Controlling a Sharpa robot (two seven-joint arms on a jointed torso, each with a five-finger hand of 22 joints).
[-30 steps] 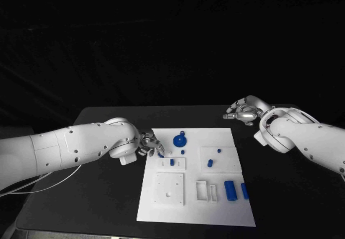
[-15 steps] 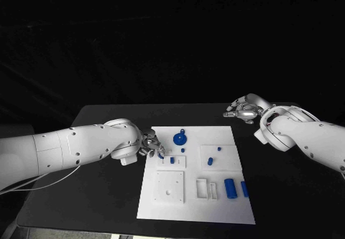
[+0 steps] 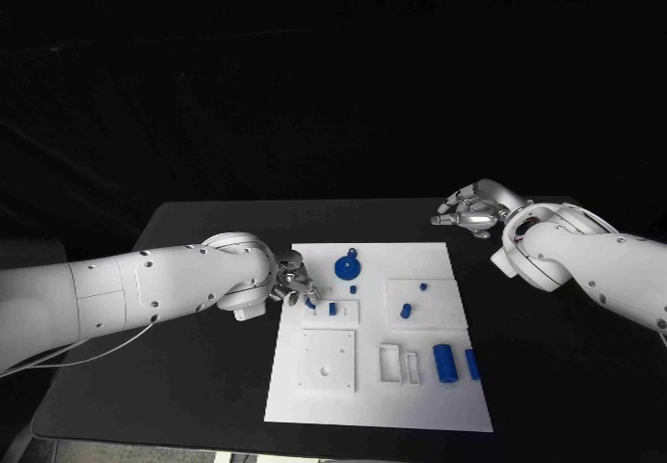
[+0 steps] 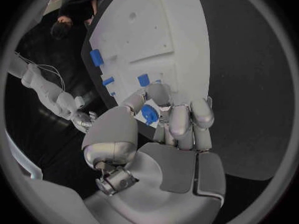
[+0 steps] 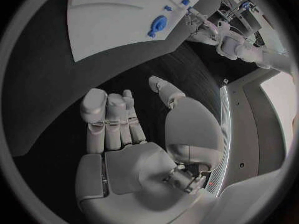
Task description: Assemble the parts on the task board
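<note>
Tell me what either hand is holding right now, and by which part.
The left hand pinches a small blue part by its sides between its fingertips, at the task board's left edge. The right hand holds nothing.

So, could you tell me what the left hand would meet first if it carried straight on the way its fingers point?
Probably the task board: the left hand, pinching a blue part, points over its near edge. How high it hovers is unclear.
</note>
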